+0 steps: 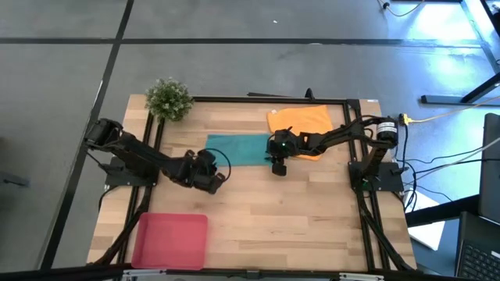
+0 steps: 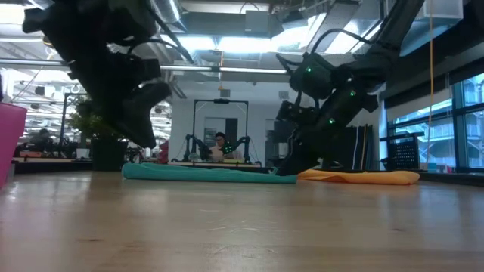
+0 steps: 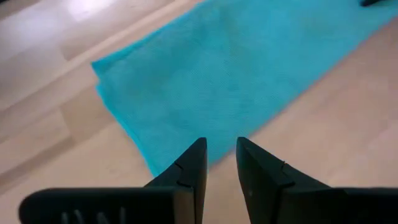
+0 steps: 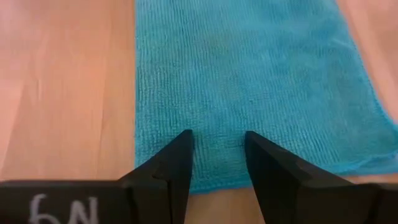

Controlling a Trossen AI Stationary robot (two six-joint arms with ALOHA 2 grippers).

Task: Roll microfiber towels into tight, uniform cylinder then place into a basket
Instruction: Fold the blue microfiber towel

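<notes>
A teal towel point(image 1: 238, 148) lies flat on the wooden table as a long strip running left to right. The orange towel point(image 1: 301, 121) lies spread behind its right end, near the far edge. My right gripper point(image 4: 217, 137) stands open at the teal towel's right end, slanting down from the right. My left gripper point(image 3: 221, 146) hangs above the table by the towel's near left corner point(image 3: 152, 165), its fingers a narrow gap apart with nothing between them. The red basket point(image 1: 170, 240) sits at the near left. My right gripper comes slanting down from the table's right, its two fingertips point(image 4: 185, 138) spread over the top face of the teal towel's right end point(image 4: 217, 165). In the low view it reaches down to the towel's level point(image 2: 286, 171). Whether it touches the cloth, I cannot tell.
A small potted plant point(image 1: 169, 99) stands at the far left corner. A black frame point(image 1: 258, 99) runs around the tabletop. Bare wood point(image 1: 289, 218) lies between the towels and the near edge, right of the basket.
</notes>
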